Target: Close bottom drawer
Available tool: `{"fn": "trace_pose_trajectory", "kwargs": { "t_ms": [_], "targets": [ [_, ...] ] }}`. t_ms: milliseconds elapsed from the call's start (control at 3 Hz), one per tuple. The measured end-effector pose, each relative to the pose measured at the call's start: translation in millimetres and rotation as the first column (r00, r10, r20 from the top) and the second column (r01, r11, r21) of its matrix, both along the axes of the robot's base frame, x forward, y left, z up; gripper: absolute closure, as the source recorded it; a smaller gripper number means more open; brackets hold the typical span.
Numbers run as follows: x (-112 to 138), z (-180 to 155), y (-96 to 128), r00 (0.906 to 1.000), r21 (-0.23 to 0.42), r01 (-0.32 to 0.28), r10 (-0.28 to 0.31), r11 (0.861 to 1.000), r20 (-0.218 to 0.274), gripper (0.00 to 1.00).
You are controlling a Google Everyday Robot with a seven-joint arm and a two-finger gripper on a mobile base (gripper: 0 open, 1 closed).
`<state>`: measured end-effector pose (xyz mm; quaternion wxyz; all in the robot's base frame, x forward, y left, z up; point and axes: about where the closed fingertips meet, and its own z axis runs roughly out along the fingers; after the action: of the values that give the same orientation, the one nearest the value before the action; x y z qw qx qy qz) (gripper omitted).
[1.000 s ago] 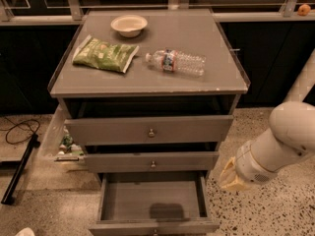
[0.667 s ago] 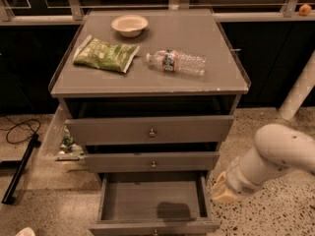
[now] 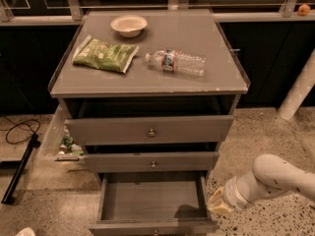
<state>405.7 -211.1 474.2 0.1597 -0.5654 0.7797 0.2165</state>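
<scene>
The gripper (image 3: 218, 204) has sunk lower, just beside the right wall of the bottom drawer (image 3: 147, 200), which stays pulled out beneath the others; whether it grips anything is unclear.

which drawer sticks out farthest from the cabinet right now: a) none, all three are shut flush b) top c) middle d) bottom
d: the bottom drawer is pulled out far enough to show its inside, well past the middle drawer and the top drawer, which are only slightly ajar. The end effector is low down, close beside the bottom drawer's right side.
</scene>
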Motion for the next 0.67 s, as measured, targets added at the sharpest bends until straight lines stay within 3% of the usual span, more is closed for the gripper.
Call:
{"fn": "trace_pose_trajectory", "kwargs": {
  "t_ms": [333,667],
  "targets": [
    [11.1,-3.4,-3.8,0.9971,0.039,-0.001,-0.002,0.999,0.076,1.00],
    [16.2,20.4,1.3,0.9856,0.052,-0.034,0.025,0.998,0.167,1.00]
  ]
}}
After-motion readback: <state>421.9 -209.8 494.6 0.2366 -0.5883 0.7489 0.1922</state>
